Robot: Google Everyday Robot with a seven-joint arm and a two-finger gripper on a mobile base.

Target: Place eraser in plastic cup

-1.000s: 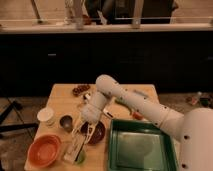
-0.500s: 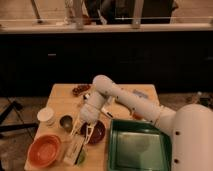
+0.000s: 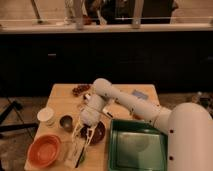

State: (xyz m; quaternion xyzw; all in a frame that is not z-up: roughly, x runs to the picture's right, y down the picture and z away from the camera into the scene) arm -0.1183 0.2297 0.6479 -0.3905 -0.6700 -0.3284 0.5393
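The eraser (image 3: 75, 151), a pale block with a dark edge, is held in my gripper above the table, near its front edge, between the orange bowl and the green tray. My gripper (image 3: 83, 140) is tilted and holds its far end, close to a dark brown bowl (image 3: 96, 132). The fingers are closed on the eraser. The white arm (image 3: 125, 102) reaches in from the right across the table. The plastic cup is hidden or out of view.
An orange bowl (image 3: 44, 150) stands at the front left. Behind it are a white cup (image 3: 46, 116) and a dark metal cup (image 3: 66, 122). A green tray (image 3: 137, 147) fills the front right. A blue-grey sponge (image 3: 139, 94) and a reddish item (image 3: 80, 90) lie at the back.
The arm has shifted slightly left and the gripper has come down a little with the eraser. The eraser has moved with the gripper.
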